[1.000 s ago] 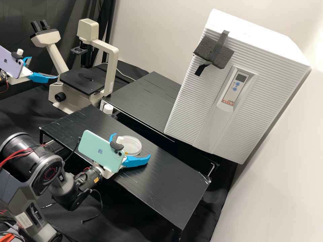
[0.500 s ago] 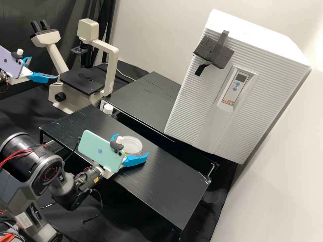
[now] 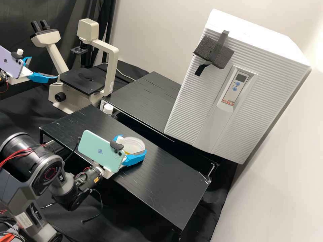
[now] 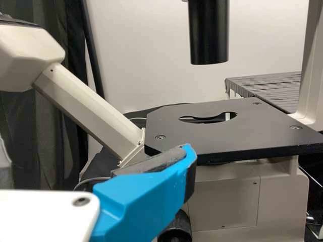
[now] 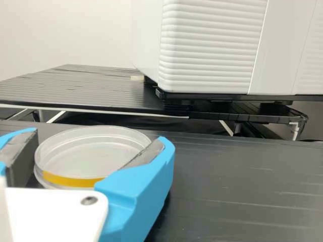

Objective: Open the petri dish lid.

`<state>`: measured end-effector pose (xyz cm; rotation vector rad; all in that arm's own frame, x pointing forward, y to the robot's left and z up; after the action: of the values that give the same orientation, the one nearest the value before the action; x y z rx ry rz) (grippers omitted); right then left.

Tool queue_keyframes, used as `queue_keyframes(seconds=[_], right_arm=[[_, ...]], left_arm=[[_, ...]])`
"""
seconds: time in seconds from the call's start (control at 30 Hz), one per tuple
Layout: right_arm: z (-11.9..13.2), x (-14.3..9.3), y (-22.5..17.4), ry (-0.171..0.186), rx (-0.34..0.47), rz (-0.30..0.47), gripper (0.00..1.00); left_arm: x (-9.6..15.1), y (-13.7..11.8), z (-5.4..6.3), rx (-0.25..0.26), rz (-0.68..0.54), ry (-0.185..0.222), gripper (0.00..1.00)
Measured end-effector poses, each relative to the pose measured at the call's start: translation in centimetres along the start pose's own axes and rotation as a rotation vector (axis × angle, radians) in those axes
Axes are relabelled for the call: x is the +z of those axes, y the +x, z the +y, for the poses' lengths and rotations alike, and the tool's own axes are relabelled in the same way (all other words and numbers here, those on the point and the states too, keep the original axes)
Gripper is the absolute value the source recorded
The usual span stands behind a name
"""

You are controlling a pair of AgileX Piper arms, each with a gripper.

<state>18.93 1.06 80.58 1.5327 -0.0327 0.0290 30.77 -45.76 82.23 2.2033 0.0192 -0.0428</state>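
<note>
You have the right hand (image 3: 132, 144) low over the smooth black counter (image 3: 161, 181), blue fingers (image 5: 144, 184) holding the clear round dish (image 5: 88, 154).

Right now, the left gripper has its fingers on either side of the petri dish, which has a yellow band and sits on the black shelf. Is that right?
Not quite: it is the right gripper that has its fingers on either side of the petri dish, as the right wrist view shows. The yellow band and the black shelf are as you say.

Petri dish (image 3: 134, 144) lies on shelf (image 3: 161, 188) before incubator (image 3: 198, 104).
</note>
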Motion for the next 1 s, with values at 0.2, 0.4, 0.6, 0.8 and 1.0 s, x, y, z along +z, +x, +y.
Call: queue_keyframes(seconds=[0.2,0.4,0.6,0.8,1.0], right_arm=[[0.0,0.0,0.0,0.000,0.000,0.000,0.00],[0.0,0.0,0.0,0.000,0.001,-0.002,0.00],[0.0,0.0,0.0,0.000,0.002,-0.001,0.00],[0.2,0.0,0.0,0.000,0.009,-0.003,0.00],[1.1,-0.2,-0.3,0.011,0.056,0.013,0.00]], left_arm=[[0.0,0.0,0.0,0.000,0.000,0.000,1.00],[0.0,0.0,0.0,0.000,0.000,0.000,1.00],[0.0,0.0,0.0,0.000,0.000,0.000,1.00],[0.0,0.0,0.0,0.000,0.000,0.000,1.00],[0.0,0.0,0.0,0.000,0.000,0.000,1.00]])
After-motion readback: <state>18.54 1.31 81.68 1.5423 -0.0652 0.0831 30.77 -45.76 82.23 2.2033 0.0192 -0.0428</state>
